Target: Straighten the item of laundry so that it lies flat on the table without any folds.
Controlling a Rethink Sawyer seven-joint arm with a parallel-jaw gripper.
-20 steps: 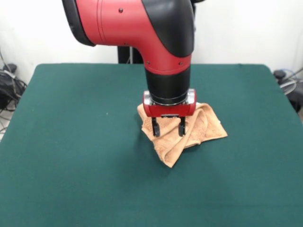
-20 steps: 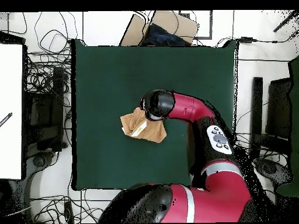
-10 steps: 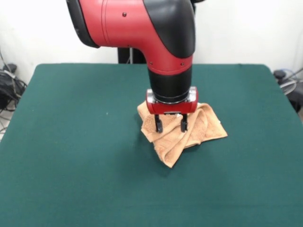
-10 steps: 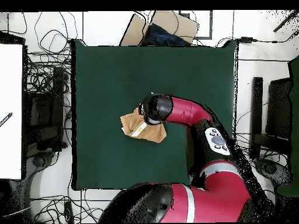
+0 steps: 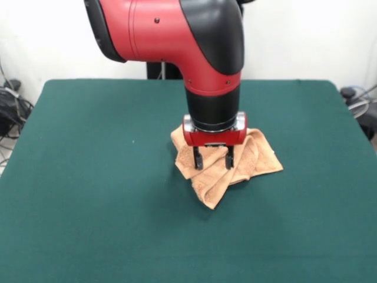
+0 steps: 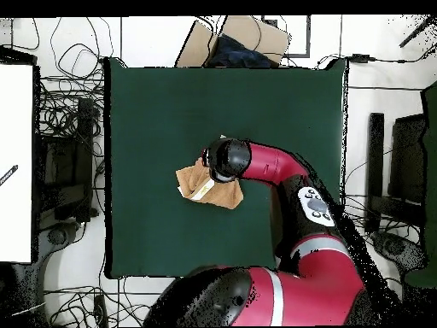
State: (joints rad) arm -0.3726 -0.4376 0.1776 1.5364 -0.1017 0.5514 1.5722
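Observation:
The peach-orange towel lies crumpled and folded over itself near the middle of the dark green table. In the overhead view the towel shows a pale tag or band at its left part, and the table spreads wide around it. My gripper hangs straight down over the towel's middle, its two black fingers spread apart with their tips at the cloth. In the overhead view the wrist covers the gripper and the towel's upper part.
Cables and dark gear lie off the table's left edge and right edge. In the overhead view a cardboard box with dark cloth stands past the far edge, and a white board lies to the left.
My gripper has shifted slightly to the right in the front view and come down a little closer onto the towel. The towel keeps its shape and place.

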